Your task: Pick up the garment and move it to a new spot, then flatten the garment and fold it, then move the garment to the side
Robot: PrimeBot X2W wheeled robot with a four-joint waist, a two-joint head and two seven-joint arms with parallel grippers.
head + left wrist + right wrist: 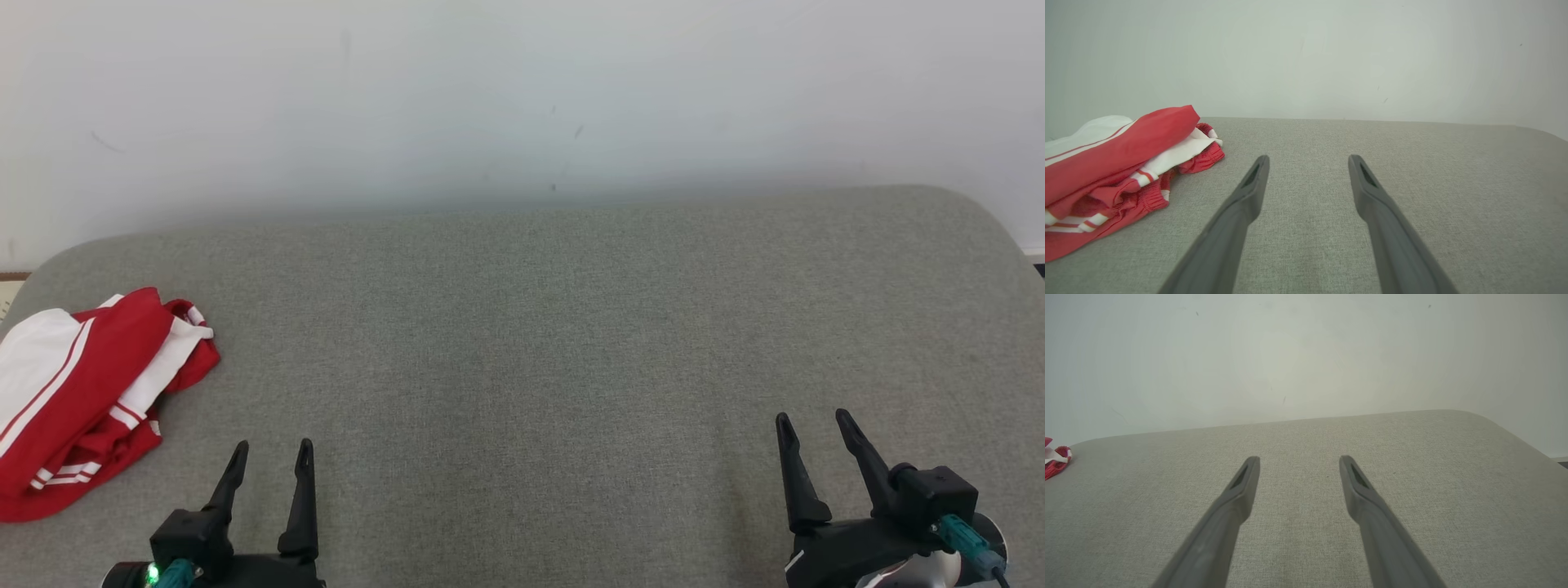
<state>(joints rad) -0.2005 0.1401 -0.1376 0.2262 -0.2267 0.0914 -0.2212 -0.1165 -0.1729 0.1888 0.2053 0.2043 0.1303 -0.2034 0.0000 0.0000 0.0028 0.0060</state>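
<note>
The garment [86,392] is red with white panels and stripes, lying bunched at the far left of the grey padded surface [531,327]. My left gripper [273,447] stands open just right of it, near the front edge, nothing between its fingers. In the left wrist view the garment [1122,171] lies left of the open left gripper [1308,157], apart from it. My right gripper [812,416] is open at the front right, far from the cloth. In the right wrist view the right gripper [1298,458] is open over bare fabric, and a corner of the garment [1055,459] shows at the left edge.
A pale wall [522,98] rises directly behind the grey surface. The surface's back corners are rounded, and its right edge [1012,237] drops off near a strip of floor.
</note>
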